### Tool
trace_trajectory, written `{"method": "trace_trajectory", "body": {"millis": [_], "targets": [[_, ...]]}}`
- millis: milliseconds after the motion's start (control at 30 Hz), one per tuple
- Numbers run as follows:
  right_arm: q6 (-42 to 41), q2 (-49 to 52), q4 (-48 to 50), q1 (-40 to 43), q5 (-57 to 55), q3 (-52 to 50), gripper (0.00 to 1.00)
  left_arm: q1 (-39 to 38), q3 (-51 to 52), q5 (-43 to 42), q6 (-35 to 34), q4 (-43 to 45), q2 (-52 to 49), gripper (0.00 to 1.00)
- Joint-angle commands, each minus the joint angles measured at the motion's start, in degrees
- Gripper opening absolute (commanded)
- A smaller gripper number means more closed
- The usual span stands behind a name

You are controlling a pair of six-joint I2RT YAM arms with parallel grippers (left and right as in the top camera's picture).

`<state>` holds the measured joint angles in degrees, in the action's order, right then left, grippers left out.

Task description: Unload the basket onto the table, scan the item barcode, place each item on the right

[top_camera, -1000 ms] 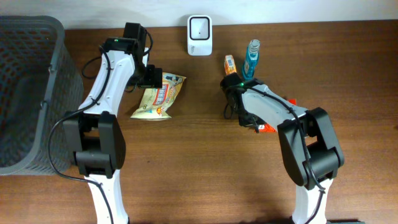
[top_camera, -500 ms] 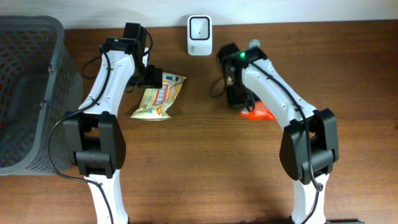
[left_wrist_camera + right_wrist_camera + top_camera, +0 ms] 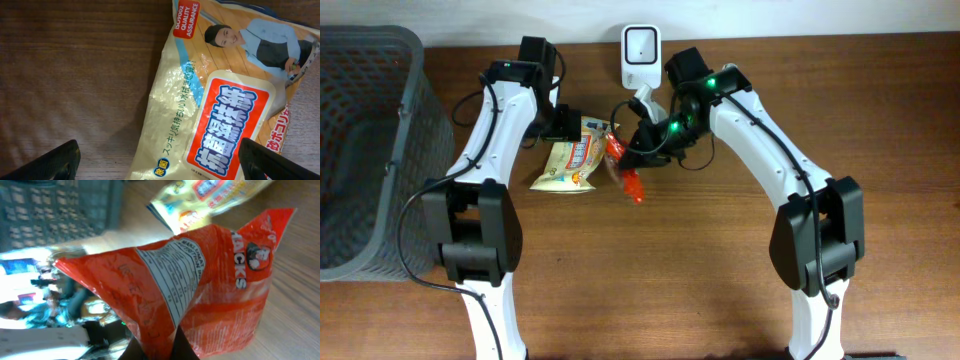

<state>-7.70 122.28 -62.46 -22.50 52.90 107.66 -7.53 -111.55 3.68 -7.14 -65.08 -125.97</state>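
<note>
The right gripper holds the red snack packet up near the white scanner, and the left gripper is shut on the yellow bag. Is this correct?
Not quite. The left gripper is open above the yellow bag, not shut on it: the left wrist view shows its fingers wide apart. The right gripper does hold the red snack packet near the white scanner.

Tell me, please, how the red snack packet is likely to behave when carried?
The red snack packet is probably floppy: it hangs creased from one pinched edge. Its glossy film looks slippery, so it may slide.
</note>
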Motion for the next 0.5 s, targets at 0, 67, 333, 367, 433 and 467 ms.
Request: {"method": "trace_trajectory", "body": {"millis": [0,67,333,367,433,467], "targets": [[-7.3,-0.1,3.7,0.4,6.4,-4.2,0.04,0.2,-0.9,0.5,0.3,-0.1,-0.2,0.99],[-10.8,-0.1,6.1,1.2,6.4,-7.0,0.04,0.2,-0.9,0.5,0.3,-0.1,-0.2,0.99],[-15.8,-0.1,5.6,10.2,-14.5,-14.5,0.21,0.2,-0.9,0.5,0.3,-0.1,-0.2,0.99],[-15.8,-0.1,4.3,11.4,-17.7,-14.4,0.21,0.2,-0.9,0.5,0.3,-0.1,-0.2,0.99],[-15.0,-0.1,2.4,13.5,-21.0,-14.3,0.27,0.2,-0.9,0.5,0.3,-0.1,-0.2,0.99],[-14.8,-0.2,1.1,14.5,-23.3,-14.2,0.33,0.2,-0.9,0.5,0.3,-0.1,-0.2,0.99]]}}
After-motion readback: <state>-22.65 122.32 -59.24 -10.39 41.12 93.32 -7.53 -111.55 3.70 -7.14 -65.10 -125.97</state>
